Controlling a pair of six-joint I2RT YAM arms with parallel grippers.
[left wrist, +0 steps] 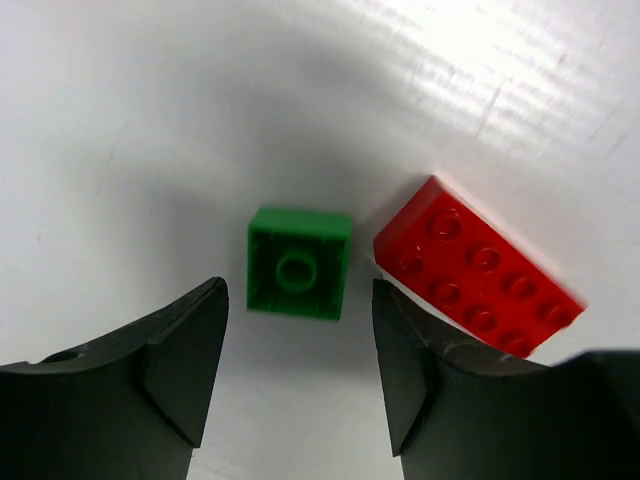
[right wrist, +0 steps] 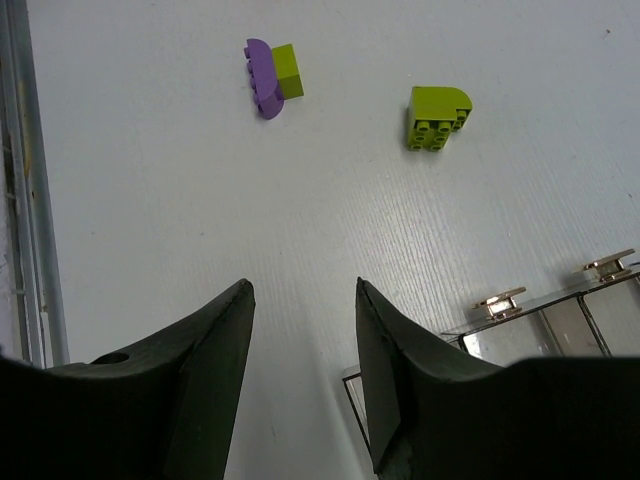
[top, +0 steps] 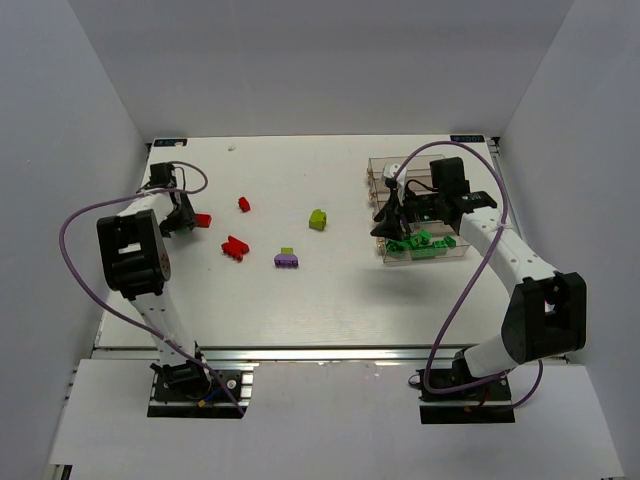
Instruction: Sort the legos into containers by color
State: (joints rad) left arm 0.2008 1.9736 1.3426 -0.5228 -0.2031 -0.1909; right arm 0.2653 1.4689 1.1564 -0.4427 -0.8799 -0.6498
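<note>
Both spread: left pincer by glossy square green brick (right pincer empty).

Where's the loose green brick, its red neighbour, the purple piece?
green brick (left wrist: 298, 265), left wrist view, centre ring.
red brick (left wrist: 475, 270), left wrist view, studded face.
purple piece (right wrist: 260, 78), right wrist view, rounded side.

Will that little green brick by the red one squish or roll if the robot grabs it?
Probably neither: the green brick looks like hard, boxy plastic lying flat, so it should stay stiff and not roll. Its hollow side faces up, so it is likely very light. Its smooth walls might slip in a pinch.
</note>
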